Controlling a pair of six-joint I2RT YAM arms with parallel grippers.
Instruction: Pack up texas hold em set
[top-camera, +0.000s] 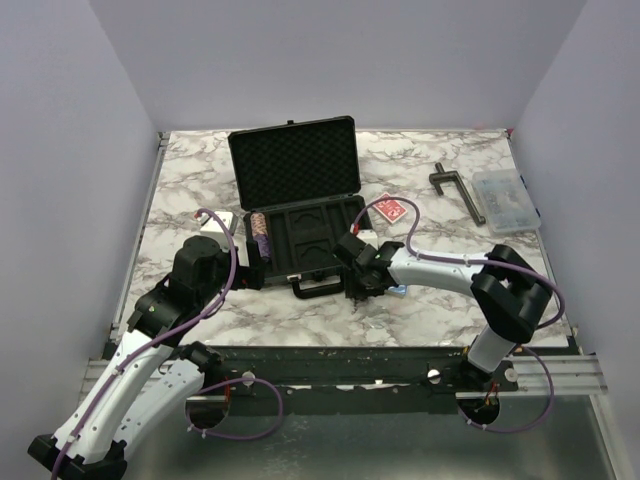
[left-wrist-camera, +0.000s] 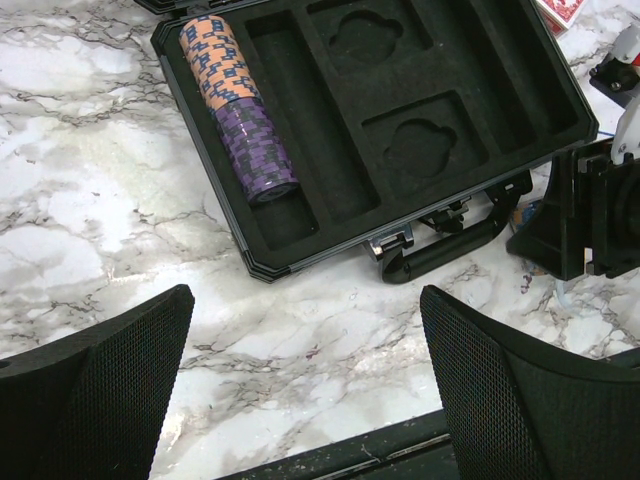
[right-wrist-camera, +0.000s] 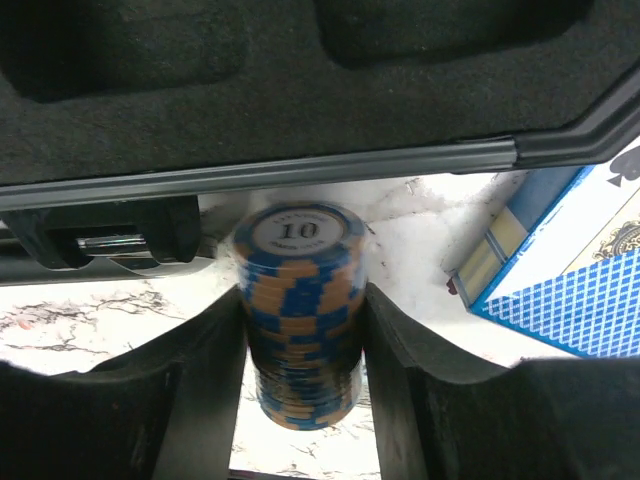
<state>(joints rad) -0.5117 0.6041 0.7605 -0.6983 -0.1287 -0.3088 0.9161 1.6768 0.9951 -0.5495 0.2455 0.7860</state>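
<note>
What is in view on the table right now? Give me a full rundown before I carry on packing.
case: one, black, open at table centre, lid up
chip row: one, orange and purple, lying in the case's leftmost slot
chip stack: one, blue and orange, just in front of the case
red deck: one, on the table right of the case
blue deck: one, on the table beside the chip stack
T-shaped tool: one, dark metal, far right
compartment box: one, clear plastic, right of the tool
left wrist camera: one, white, on the left arm
table: one, white-grey marble
left gripper: open, empty, at the case's front left
right gripper: closed on the chip stack
</note>
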